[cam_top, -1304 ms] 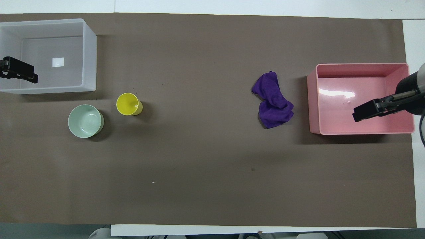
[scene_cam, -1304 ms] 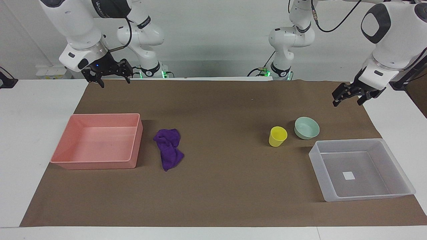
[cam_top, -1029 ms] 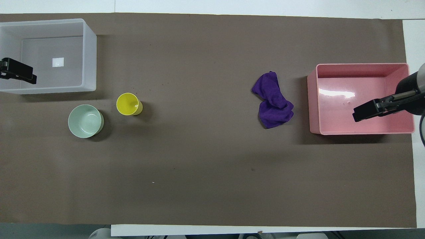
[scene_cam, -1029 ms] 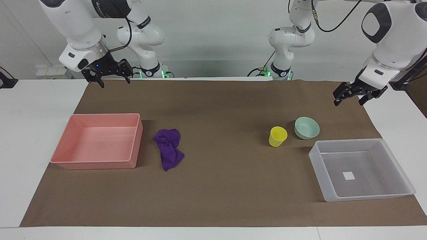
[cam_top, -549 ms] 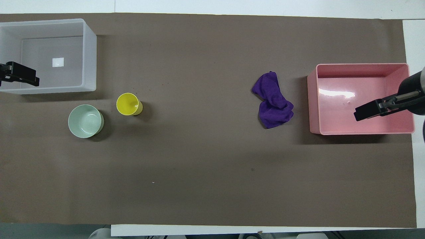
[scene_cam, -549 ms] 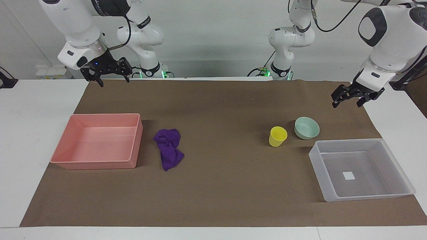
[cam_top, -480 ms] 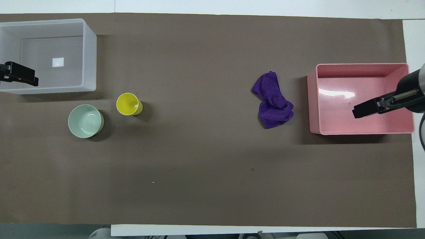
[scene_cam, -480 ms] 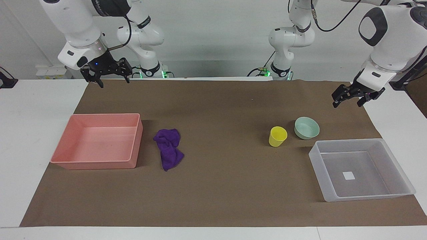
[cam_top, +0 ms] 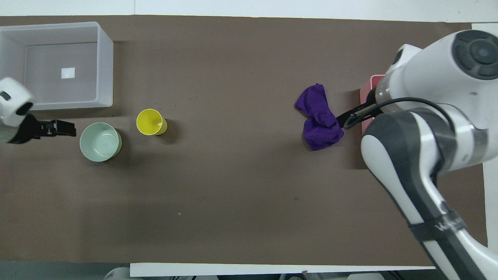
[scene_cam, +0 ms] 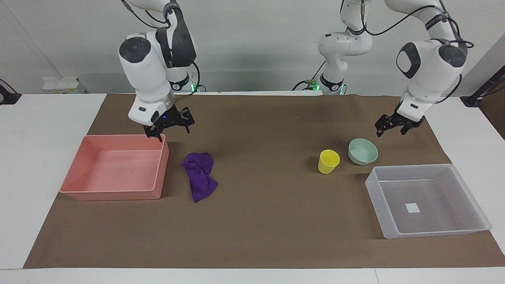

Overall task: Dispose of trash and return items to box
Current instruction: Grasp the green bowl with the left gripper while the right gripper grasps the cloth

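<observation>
The purple rag (scene_cam: 199, 175) lies crumpled on the brown mat beside the pink bin; it also shows in the overhead view (cam_top: 319, 118). The yellow cup (scene_cam: 328, 161) (cam_top: 149, 121) stands upright next to the mint-green bowl (scene_cam: 363, 151) (cam_top: 99, 141). The translucent tray (scene_cam: 410, 167) (cam_top: 105, 66) holds nothing but its white label. My right gripper (scene_cam: 169, 129) is open and empty, in the air over the pink bin's corner by the rag. My left gripper (scene_cam: 390, 130) is open and empty, over the mat beside the bowl, toward the left arm's end.
The pink bin (scene_cam: 118, 195) sits at the right arm's end with nothing in it; in the overhead view only a sliver of the pink bin (cam_top: 365, 93) shows past the right arm. The brown mat (scene_cam: 260, 221) covers most of the table.
Both arms swung in over the mat and lower. The right gripper went from over the pink bin to the bin's corner by the rag. The left gripper came closer to the bowl. Nothing on the mat moved.
</observation>
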Tool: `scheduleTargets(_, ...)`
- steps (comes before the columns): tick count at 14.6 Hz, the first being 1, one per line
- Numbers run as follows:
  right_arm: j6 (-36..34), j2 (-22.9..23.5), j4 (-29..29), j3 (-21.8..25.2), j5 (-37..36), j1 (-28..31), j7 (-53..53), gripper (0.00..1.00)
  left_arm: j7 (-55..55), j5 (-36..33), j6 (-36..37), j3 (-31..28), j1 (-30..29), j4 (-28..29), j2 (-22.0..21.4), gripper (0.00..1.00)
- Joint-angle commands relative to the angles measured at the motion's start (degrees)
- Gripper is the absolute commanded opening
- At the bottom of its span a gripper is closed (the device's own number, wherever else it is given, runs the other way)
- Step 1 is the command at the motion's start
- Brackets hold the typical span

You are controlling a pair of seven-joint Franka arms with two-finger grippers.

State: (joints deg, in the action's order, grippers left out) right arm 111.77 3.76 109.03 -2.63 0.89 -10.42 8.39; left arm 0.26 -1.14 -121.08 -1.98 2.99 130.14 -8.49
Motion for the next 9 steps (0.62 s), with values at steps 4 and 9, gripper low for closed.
scheduleTargets(4,18.82,9.4,7.87,0.08,0.25,-1.27,0.04,0.99,-5.18,-0.79,-17.77,0.31,0.7,12.41,3.22,0.0)
scheduleTargets(9,21.21,12.14,8.4,0.08,0.25,-1.18,0.13,0.42,-5.36,-0.79,-19.29,0.31,0.62,11.9,4.1,0.0)
